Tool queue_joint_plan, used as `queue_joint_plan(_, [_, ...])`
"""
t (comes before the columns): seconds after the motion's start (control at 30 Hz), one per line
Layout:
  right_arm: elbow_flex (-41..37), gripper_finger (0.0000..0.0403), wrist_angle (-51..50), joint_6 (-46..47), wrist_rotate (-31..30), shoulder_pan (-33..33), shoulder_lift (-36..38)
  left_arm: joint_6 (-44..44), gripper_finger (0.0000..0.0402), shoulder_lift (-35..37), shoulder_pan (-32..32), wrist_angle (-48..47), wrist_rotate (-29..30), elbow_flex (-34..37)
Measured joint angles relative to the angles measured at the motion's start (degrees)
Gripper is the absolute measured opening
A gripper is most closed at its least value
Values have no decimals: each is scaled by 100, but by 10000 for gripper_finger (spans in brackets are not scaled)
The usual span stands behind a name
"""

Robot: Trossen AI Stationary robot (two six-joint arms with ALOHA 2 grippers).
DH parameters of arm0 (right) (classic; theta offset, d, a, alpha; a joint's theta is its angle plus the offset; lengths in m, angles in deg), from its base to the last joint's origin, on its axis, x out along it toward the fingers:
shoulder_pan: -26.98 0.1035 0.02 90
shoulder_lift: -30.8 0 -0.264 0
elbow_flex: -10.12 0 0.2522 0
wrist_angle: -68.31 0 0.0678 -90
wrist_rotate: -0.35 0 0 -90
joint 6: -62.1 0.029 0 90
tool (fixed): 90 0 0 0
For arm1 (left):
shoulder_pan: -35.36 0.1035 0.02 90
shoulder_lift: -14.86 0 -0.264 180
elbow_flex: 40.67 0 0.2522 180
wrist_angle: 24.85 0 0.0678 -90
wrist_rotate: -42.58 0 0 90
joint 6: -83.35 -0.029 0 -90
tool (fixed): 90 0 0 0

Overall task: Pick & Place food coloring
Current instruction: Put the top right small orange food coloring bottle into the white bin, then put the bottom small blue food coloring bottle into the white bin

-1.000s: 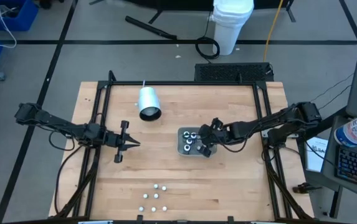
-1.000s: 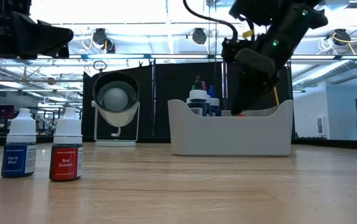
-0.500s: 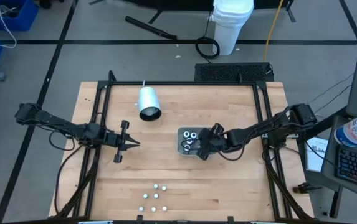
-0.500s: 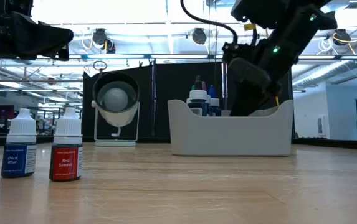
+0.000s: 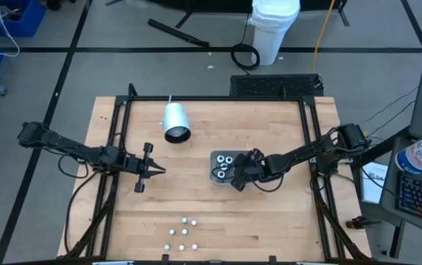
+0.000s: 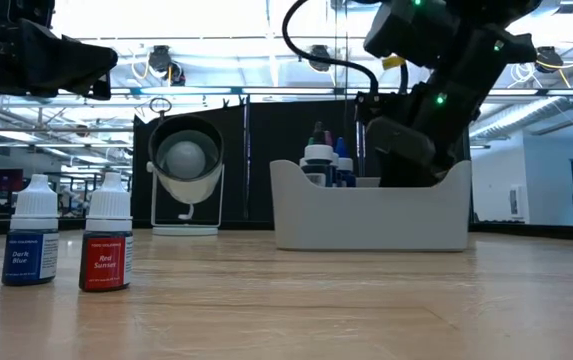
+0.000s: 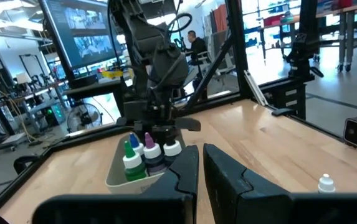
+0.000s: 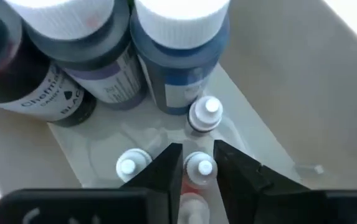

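My right gripper (image 5: 235,177) reaches down into the grey tray (image 5: 215,157), opening around a tiny red-bodied food coloring bottle with a white cap (image 8: 198,167). Two more tiny bottles (image 8: 204,115) (image 8: 128,165) stand beside it on the tray floor. Wider bottles with white caps (image 8: 178,62) fill the tray's other end. Several more food coloring bottles (image 5: 183,232) stand upright on the table by the near edge; the low view shows a red one (image 6: 104,250) and a blue one (image 6: 34,250). At the table's left, my left gripper (image 5: 155,169) hangs level and shut, holding nothing. My right gripper is letting go of the tiny bottle between its two fingers (image 8: 166,171), just below the white cap (image 8: 198,167). The fingers slant down into the tray from the table's right. The bottle stands upright between them. The fingers hide its base, so I cannot tell whether it rests on the tray floor.
A white cylinder (image 5: 175,121) sits tilted on a stand at the far left of the table. Black frame rails (image 5: 122,110) run along the table's left and right sides. Bare wood lies between the tray and the bottles at the near edge.
My right gripper has sunk into the tray with the tiny bottle, going slightly toward the near edge, and its wrist has rolled a little. In the low view the bottle has dropped out of sight behind the tray wall.
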Motion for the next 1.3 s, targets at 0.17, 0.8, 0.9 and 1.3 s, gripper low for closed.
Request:
queue_joint_plan(0.17, [0,115,-41,18,13,0,94,-12,33,0,0,1,-2,0])
queue_joint_plan(0.8, [0,65,-251,-1692,-1474,1147,1916,308,33,-7,-9,-78,-39,0])
queue_joint_plan(0.9, [-182,14,-167,-2344,-1493,1598,2091,-21,33,-7,-9,-89,-42,0])
queue_joint_plan(1.3, [-2643,3,979,-2565,-1203,1938,4114,502,33,-7,-9,-47,50,0])
